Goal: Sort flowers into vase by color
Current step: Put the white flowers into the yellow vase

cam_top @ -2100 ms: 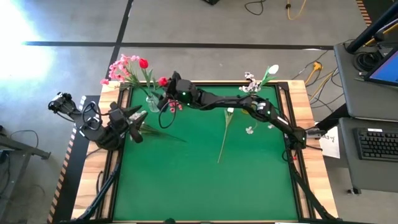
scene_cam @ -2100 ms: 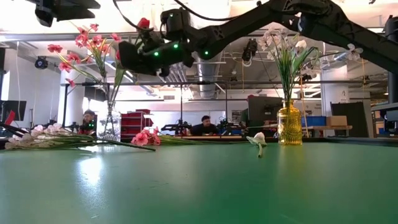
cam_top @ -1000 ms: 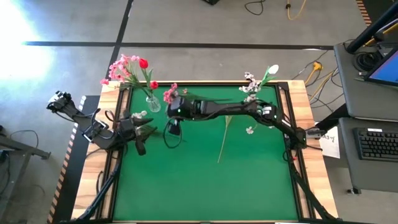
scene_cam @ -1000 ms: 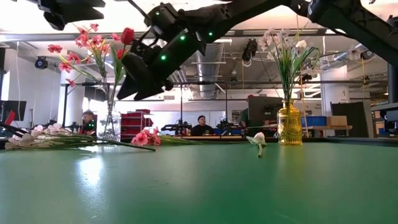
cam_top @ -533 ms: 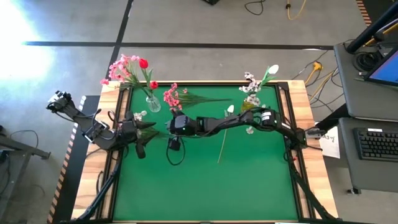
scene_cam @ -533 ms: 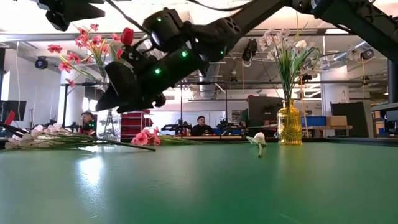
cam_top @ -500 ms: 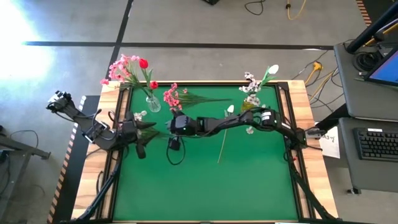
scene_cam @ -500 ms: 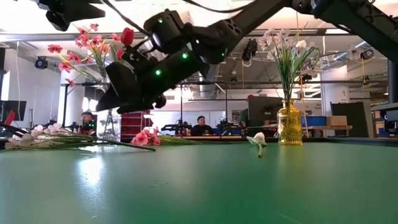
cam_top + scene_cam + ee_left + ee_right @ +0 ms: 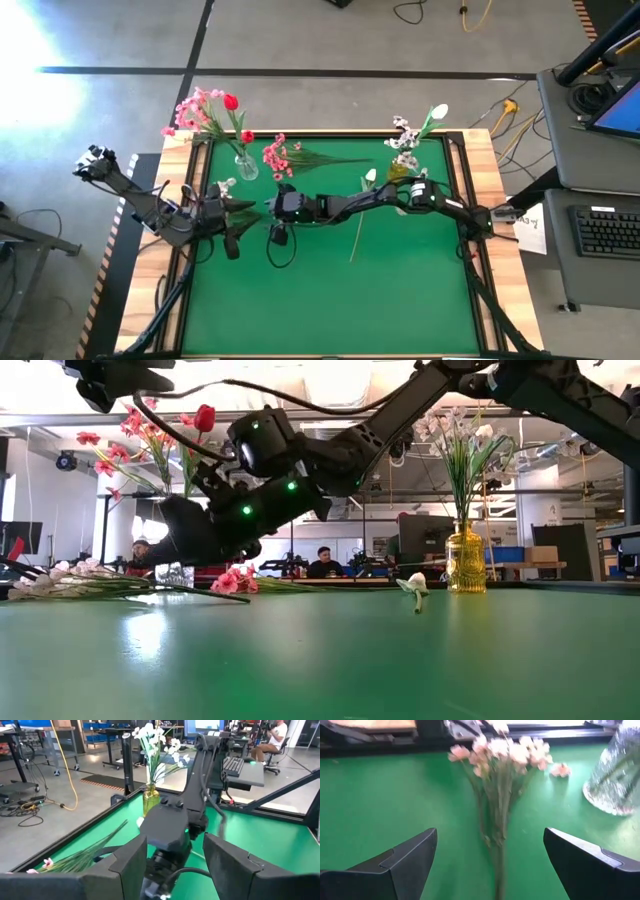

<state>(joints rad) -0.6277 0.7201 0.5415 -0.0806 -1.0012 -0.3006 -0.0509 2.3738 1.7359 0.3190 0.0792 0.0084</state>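
Near the table's left edge, the pale pink spray [image 9: 496, 785] lies flat straight ahead of the wide-open, empty right gripper [image 9: 490, 865], its stem running lengthwise between the fingers, while the left gripper [image 9: 228, 218] waits alongside, half open and empty

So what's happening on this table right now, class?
A two-armed robot is sorting artificial flowers. The right gripper hangs open over a pale pink spray lying on the green table, beside the clear vase of pink and red flowers. The left gripper, empty, waits at the left edge. The yellow vase holds white flowers; a white tulip lies loose.
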